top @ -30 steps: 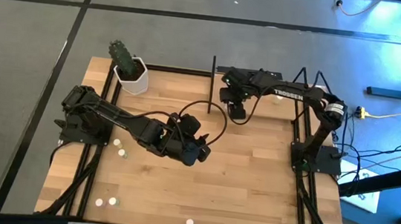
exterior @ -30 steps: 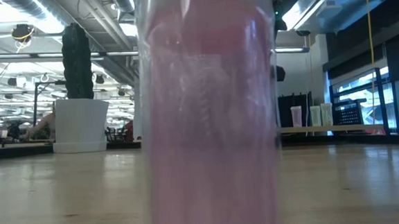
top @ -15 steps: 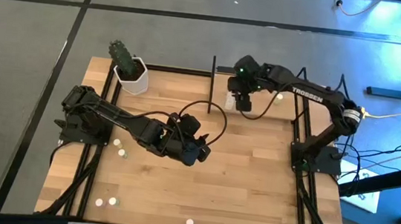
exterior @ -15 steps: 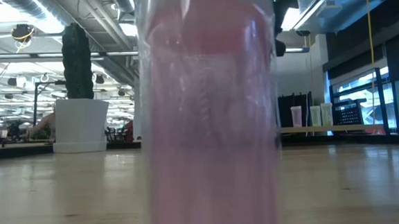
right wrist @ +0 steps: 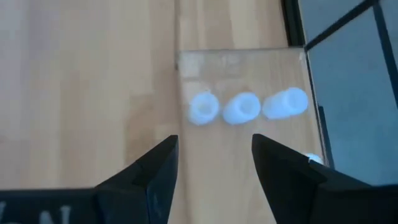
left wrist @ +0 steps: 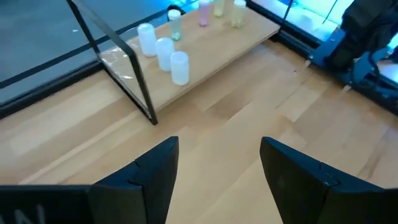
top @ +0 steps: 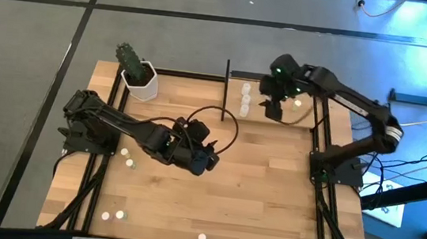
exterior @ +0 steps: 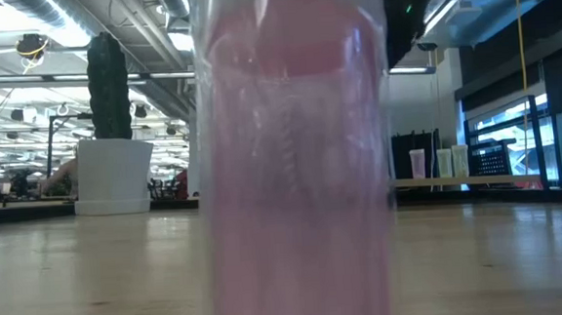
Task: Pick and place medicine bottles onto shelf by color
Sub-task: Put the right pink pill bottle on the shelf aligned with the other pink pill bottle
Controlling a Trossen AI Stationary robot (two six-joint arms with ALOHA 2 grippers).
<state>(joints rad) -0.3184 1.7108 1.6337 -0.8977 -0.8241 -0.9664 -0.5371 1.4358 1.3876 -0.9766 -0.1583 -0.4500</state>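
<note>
High view shows the right gripper (top: 272,108) over the light-wood shelf (top: 278,114) at the tabletop's far edge, fingers parted and holding nothing; three white-capped medicine bottles (right wrist: 245,107) stand in a row at the shelf's end. The left gripper (left wrist: 214,168), also open and empty, hangs mid-table. Loose bottles (top: 112,215) wait near the tabletop's front-left corner, so the next pick should match cap colour before closing.

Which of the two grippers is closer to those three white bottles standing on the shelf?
The right gripper, just beside the three white bottles over the shelf. The left gripper is mid-table, well away.
</note>
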